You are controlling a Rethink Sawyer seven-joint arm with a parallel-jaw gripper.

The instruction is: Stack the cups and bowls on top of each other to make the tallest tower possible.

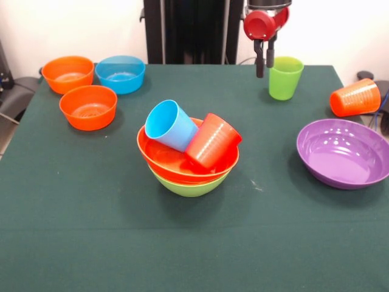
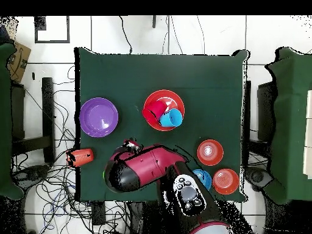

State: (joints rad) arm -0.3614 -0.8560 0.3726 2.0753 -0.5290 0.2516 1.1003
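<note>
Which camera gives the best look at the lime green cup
The front view. There the lime green cup stands upright on the table, fully visible just beside the gripper. In the overhead view the red arm covers that spot, so the cup cannot be made out.

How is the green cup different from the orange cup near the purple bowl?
The green cup stands upright with its mouth up; the orange cup lies tipped on its side. The green cup sits well on the table, to the right of the gripper in the front view; the orange cup is at the table's edge. One is lime green, the other orange. Both are tapered plastic tumblers, and neither is on the tower yet.
</note>
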